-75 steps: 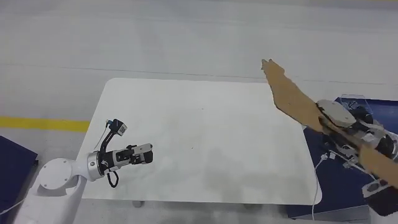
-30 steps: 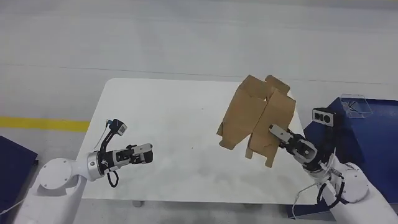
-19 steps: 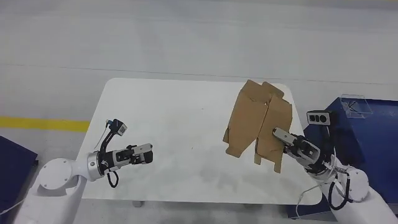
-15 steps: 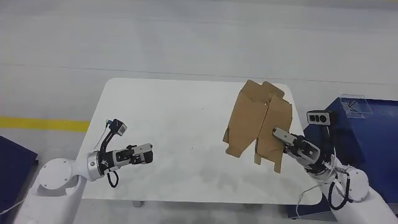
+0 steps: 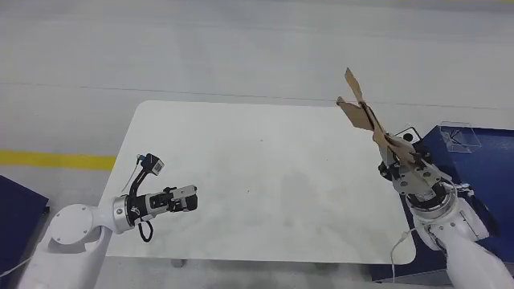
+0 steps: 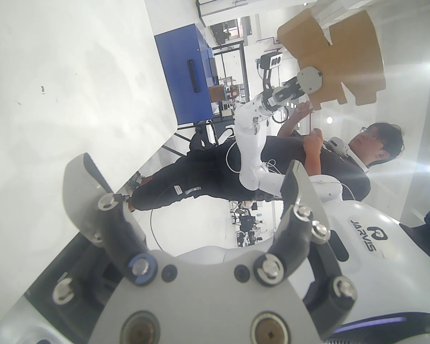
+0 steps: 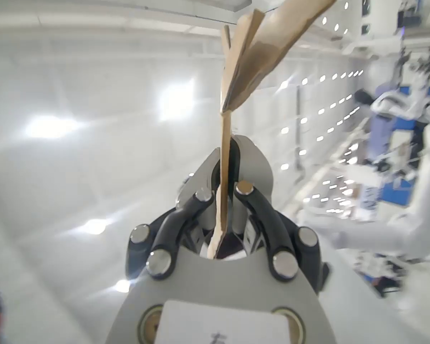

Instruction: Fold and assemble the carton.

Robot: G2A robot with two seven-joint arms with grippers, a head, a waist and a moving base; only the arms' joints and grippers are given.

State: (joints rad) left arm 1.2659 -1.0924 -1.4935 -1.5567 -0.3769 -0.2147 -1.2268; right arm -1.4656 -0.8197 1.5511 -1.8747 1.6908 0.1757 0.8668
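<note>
A flat brown carton (image 5: 367, 118) is held in the air above the table's right edge, seen edge-on from above. My right gripper (image 5: 397, 158) is shut on its lower flap; in the right wrist view the cardboard (image 7: 249, 48) runs up from between the closed fingers of that gripper (image 7: 225, 153). From the left wrist view the carton (image 6: 338, 55) shows its broad face with cut flaps, lifted high by the far right gripper (image 6: 309, 82). My left gripper (image 5: 190, 199) hangs over the table's front left part, open with nothing in it (image 6: 193, 177).
The white table (image 5: 257, 177) bears nothing else. A blue cabinet (image 5: 474, 168) stands right of the table. A person (image 6: 308, 166) stands behind the right arm, hands near it but off the carton.
The right arm has swung the carton from over the table's right part out to the right edge, turning it from broad-face to edge-on. The left arm has kept still.
</note>
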